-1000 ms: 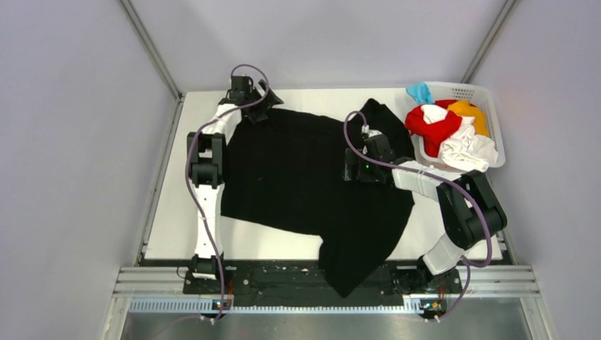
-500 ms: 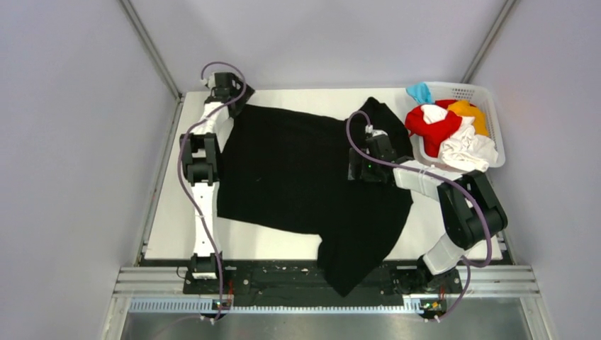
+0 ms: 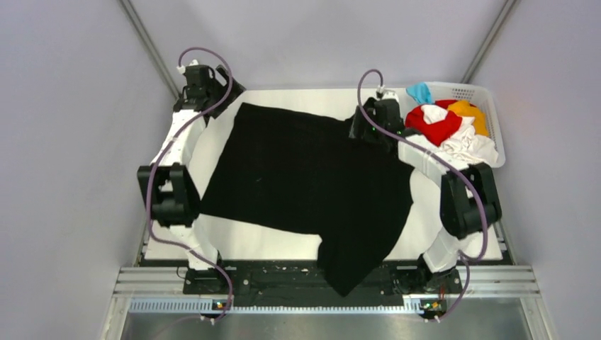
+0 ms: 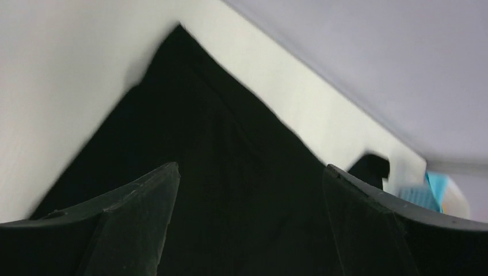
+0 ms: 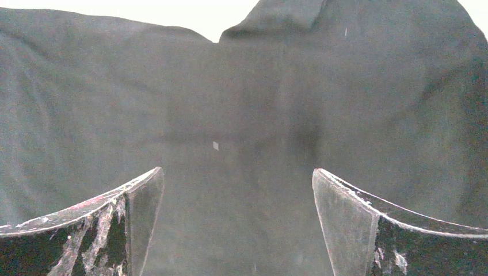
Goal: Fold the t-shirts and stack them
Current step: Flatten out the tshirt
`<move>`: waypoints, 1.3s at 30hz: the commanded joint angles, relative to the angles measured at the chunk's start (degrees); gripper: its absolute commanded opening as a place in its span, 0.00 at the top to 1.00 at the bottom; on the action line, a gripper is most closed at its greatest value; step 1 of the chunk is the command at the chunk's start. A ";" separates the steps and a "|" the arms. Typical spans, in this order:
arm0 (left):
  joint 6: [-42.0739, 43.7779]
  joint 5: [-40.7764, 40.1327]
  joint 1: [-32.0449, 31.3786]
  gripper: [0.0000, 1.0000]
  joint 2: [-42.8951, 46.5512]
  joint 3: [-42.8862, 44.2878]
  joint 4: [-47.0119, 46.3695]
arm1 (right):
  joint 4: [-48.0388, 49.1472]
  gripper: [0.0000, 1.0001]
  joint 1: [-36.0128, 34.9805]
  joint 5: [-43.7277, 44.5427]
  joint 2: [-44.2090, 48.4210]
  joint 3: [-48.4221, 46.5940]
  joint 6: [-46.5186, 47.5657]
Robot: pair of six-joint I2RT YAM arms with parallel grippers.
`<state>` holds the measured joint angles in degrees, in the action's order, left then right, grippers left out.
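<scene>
Across the tabletop (image 3: 248, 244) lies the black t-shirt (image 3: 305, 170), spread mostly flat. One lobe droops over the near edge btwn the arm bases. The other tees are piled in the white lattice basket (image 3: 496, 99) at far right: red shirt (image 3: 434, 126), white shirt (image 3: 468, 150), orange-yellow shirt (image 3: 469, 110), light blue shirt (image 3: 422, 92).

The left end effector (image 4: 250, 169) hangs at the tee's far-left corner w/ fingers (image 4: 132, 224) spread wide and black cloth below them. The right end effector (image 5: 237, 171) sits over the far-right part, just beside the basket, also spread, nothing pinched.

Step in hand, as I judge it: squaring up the black tee before the first fold.
- Pinch each far corner close to the edge, through all layers.
- Pull both sides evenly so the far hem runs straight, not skewed.
- Get the drooping lobe back onto the tabletop first, or its weight will likely drag the fold off line.
- Keep the right arm from snagging the basket rim.

Hard to make out:
- Left wrist view is blurred. Still, the pads are clear of the cloth.
- Black on black hides seams, so sleeve vs collar is unclear, esp. the bump at the top of the right wrist view.
- The right arm covers the tee's right edge.
- Tee count in the basket can't be told.
</scene>
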<state>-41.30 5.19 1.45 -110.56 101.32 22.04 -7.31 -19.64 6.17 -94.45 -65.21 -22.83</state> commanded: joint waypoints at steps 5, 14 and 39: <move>1.21 5.98 -3.91 0.01 16.03 -32.13 -9.52 | 1.14 0.01 3.84 -1.00 -20.07 -21.86 -0.02; 1.92 5.02 -3.90 0.01 13.83 -41.96 -8.20 | -2.10 0.01 4.67 0.07 -33.59 -35.21 -0.02; 4.43 0.03 -3.66 0.01 19.60 -46.56 -5.73 | -6.12 0.01 4.70 -2.97 -33.74 -52.28 1.61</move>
<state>-37.93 6.52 -2.50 -94.37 55.81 16.82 -4.58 -15.09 3.27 -145.93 -127.00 -25.45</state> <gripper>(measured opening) 0.986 0.987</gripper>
